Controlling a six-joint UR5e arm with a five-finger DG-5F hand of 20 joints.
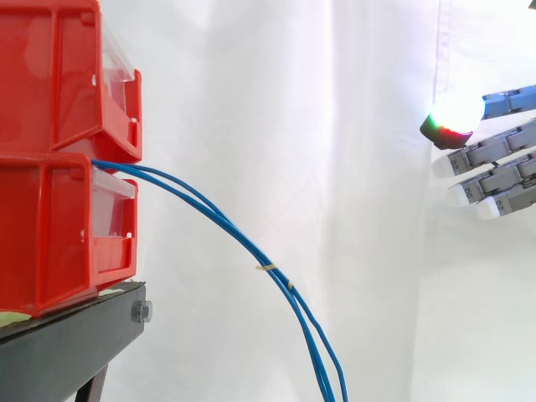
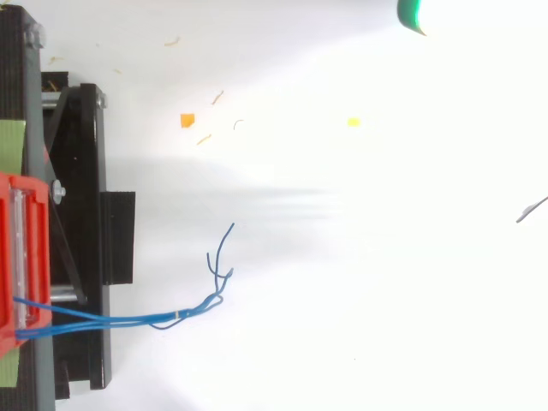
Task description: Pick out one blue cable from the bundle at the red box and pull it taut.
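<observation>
Where the hand is: the hand [image 1: 502, 155] comes in at the right edge of the side view, high up, at about the level where the two bins meet.
Fingers: straight and relaxed, pointing left, ranged one above the other, grasping nothing.
Fingertips: the uppermost pad [image 1: 455, 113] glows white with green and red at its lower rim. The pads below it look plain white. In the top view a green-glowing pad [image 2: 413, 13] shows at the top edge.
Red bins: two red bins [image 1: 59, 151] are stacked at the left on a black stand [image 1: 67, 352], each with a clear front panel.
Blue cables: the bundle of blue cables [image 1: 226, 224] leaves the top front of the lower bin, arcs down to the right and runs off the bottom edge of the side view.
Ties: two small pale ties [image 1: 265, 267] wrap the bundle partway down the slope.
Cable ends: in the top view the cables run right from the bin past the stand, and their loose ends curl toward the top of that view over the white surface [image 2: 385, 300].
Slack: the cables hang loose, not taut.
Hand to cables: well apart, no contact.
Backdrop: white curtain [image 1: 335, 126].
Scraps: an orange scrap [image 2: 187, 120] and a yellow scrap [image 2: 354, 122] lie on the white surface, apart from the cables.
</observation>
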